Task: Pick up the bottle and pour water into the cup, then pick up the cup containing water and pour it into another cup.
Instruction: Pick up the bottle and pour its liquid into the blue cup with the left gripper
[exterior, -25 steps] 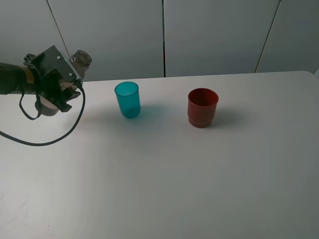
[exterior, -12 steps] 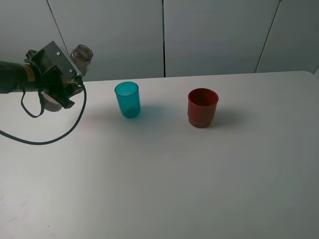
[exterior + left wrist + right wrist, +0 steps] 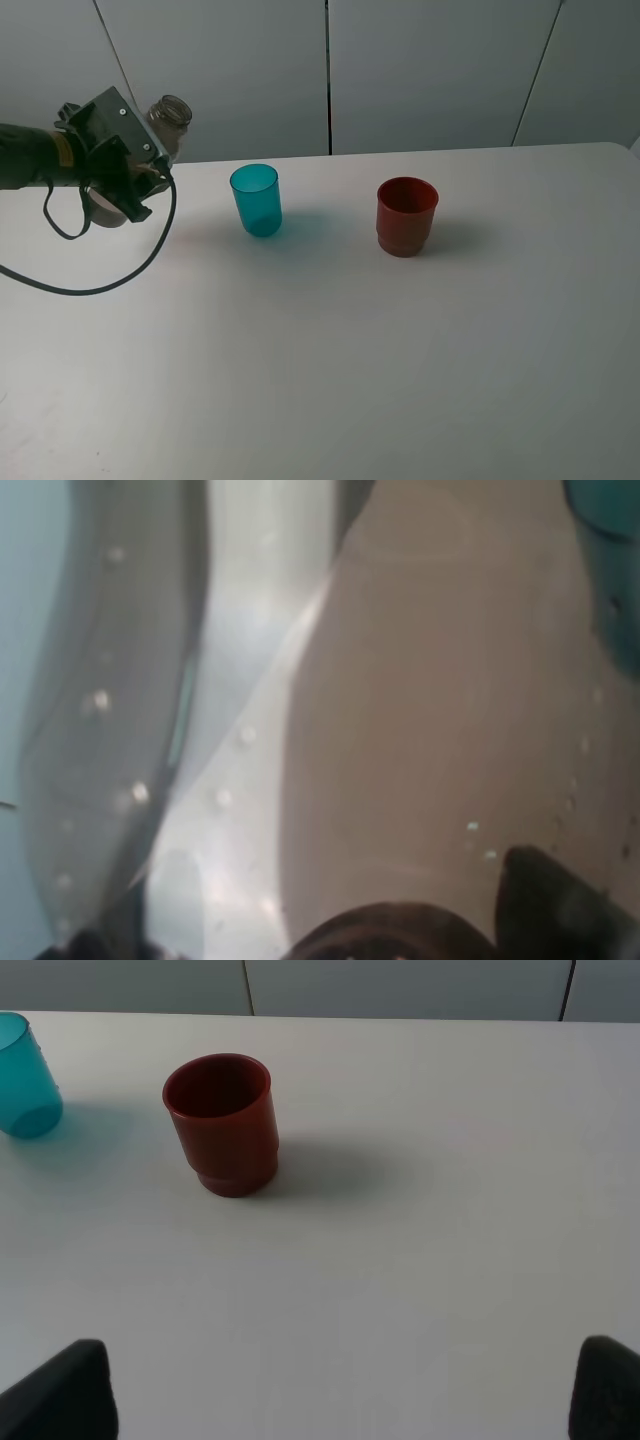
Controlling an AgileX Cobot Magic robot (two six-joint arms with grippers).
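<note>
Shifted since a second ago: left pincer and bottle have gone slightly up and toward the cups; both cups unmoved.

Right pincer: fingertips wide apart, nothing between them, above bare desk on the near side of the cups.

Red cup: upright, right of centre, far half of desk.

Teal cup: upright, left of the red cup, a touch farther back, well apart from it.

Bottle: off the desk, near its far left corner, tilted, open neck toward the teal cup. Left pincer clamped on its body.
</note>
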